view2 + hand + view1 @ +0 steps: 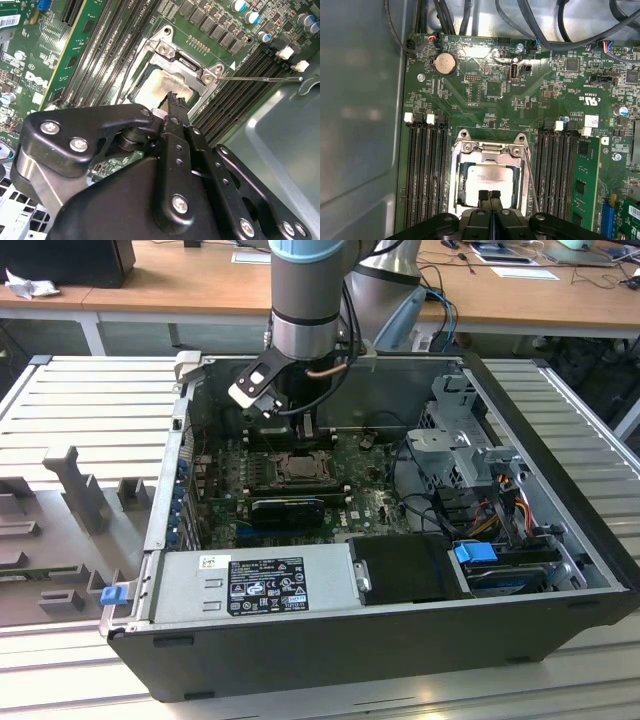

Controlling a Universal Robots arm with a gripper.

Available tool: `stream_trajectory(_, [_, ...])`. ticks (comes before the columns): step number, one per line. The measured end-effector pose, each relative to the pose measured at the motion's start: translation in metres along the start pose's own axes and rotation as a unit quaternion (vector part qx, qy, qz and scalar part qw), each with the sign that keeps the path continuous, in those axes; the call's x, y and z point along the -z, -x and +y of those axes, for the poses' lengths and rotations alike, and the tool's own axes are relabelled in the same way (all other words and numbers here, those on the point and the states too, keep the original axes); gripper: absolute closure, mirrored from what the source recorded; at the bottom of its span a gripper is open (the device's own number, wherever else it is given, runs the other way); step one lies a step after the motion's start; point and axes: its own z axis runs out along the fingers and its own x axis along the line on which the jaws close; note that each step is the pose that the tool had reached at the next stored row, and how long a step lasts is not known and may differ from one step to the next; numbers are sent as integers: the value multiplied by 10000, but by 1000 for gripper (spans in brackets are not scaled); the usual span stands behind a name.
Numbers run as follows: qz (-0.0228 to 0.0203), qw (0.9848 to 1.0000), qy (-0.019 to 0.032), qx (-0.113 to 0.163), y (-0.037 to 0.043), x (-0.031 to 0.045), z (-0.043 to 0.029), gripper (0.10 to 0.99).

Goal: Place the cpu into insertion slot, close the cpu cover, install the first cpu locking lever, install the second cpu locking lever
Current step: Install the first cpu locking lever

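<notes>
Steel cpu cover (pixel 487 148) sits over the cpu (pixel 487 177) — my hand (pixel 490 196), tips together, hovers above; the loose locking lever (pixel 260 78), I judge, needs pressing down.

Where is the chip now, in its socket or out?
In. The chip lies flat, silver top showing through the window of the metal cover, in both wrist views; the gripper hangs shut over it.

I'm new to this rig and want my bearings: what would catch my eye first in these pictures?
In the exterior view, the grey robot arm reaches down into the open black computer case. In the first wrist view its black gripper, fingertips together, hovers over the pale silver square cpu, framed by the thin silver-metal cpu cover.
</notes>
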Motion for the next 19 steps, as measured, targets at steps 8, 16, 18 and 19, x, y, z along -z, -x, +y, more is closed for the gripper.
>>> stream_trajectory(8, [0, 10000, 0, 0, -3, 75, 1, 980])
stream_trajectory(16, [0, 10000, 0, 0, -11, 305, 5, 980])
stream_trajectory(18, [0, 10000, 0, 0, -13, 370, 6, 980])
stream_trajectory(19, [0, 10000, -1, 0, -13, 387, 6, 980])
